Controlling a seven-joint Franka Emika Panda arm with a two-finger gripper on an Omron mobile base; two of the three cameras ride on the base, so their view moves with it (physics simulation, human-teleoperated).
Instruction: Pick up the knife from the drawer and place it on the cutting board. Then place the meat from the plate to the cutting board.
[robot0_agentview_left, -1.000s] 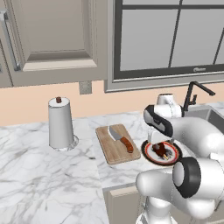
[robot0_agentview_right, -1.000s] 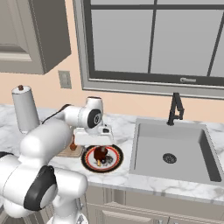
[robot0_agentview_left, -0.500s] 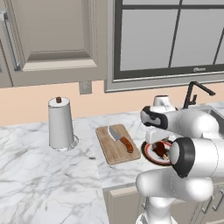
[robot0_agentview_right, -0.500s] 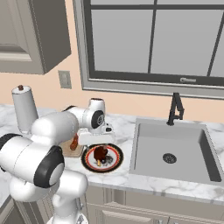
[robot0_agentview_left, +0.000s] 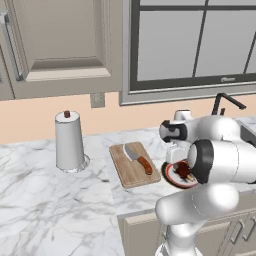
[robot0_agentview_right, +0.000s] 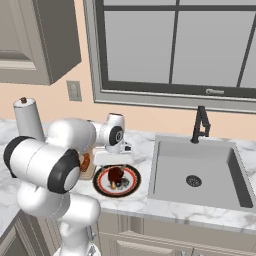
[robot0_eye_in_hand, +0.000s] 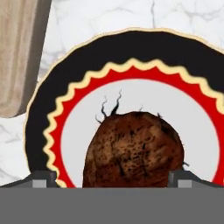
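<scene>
Reddish-brown and speckled, the meat (robot0_eye_in_hand: 133, 151) sits closest to you in the hand view, low in the white centre of the plate (robot0_eye_in_hand: 43, 113). You can see a dark finger tip (robot0_eye_in_hand: 41, 178) on either side of it, standing wide apart, so the gripper (robot0_eye_in_hand: 113, 179) is spread fully and straddles the lump. Whether the tips touch the meat, you cannot tell; nothing is gripped. At the upper left of that view a corner of the cutting board (robot0_eye_in_hand: 19, 52) lies just beside the plate on the marble counter (robot0_eye_in_hand: 109, 17).

Look to the left base view for what the hand camera misses: the knife (robot0_agentview_left: 138, 157) lies flat on the cutting board (robot0_agentview_left: 127, 172), blade toward the wall, handle toward the plate (robot0_agentview_left: 172, 176). The arm hides much of the plate there, though the meat (robot0_agentview_left: 182, 170) shows on it. Farther left stands a paper towel roll (robot0_agentview_left: 69, 141).

From the right base view you get the whole plate (robot0_agentview_right: 102, 187) with the meat (robot0_agentview_right: 116, 174) on it, the hand hanging right above. Beyond, to the right, lie the sink (robot0_agentview_right: 200, 172) and its dark faucet (robot0_agentview_right: 200, 124), under the window (robot0_agentview_right: 175, 45).
</scene>
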